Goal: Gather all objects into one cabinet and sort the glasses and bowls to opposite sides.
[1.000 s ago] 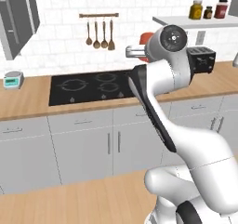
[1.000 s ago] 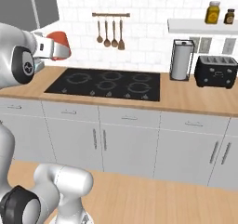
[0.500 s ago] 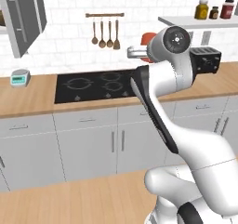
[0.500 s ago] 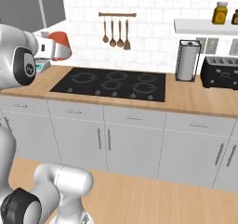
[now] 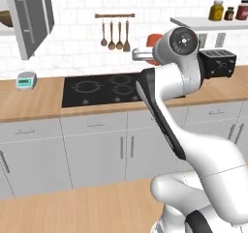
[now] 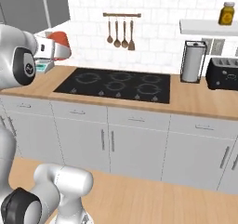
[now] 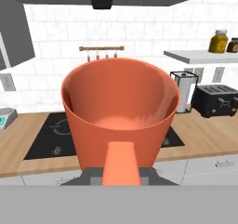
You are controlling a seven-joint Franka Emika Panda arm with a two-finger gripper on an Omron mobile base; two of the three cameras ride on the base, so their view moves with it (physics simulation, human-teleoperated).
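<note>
One salmon-orange cup [image 7: 120, 117] is riding along in the gripper [image 6: 52, 49], pinched by its handle so the open mouth faces the hand camera, dead centre of that frame. In the right base view it sits at the upper left, held up high and well clear of the wooden counter [image 6: 200, 102]. I'd guess it's carried that high so it clears everything on the way to the cabinet [image 5: 30, 19], whose grey door hangs open at the upper left of the left base view. There's a sliver of something brown at that frame's far left edge, maybe the bowl, can't really tell.

Room-wise: black hob [image 6: 116, 84] in the middle of the counter, utensils [image 6: 121, 32] hung on the white tiles above it, paper towel roll [image 6: 192, 61] and black toaster [image 6: 225, 73] off to the right, jars [image 5: 216, 10] up on a white shelf, little scale [image 5: 26, 80] at the left.
</note>
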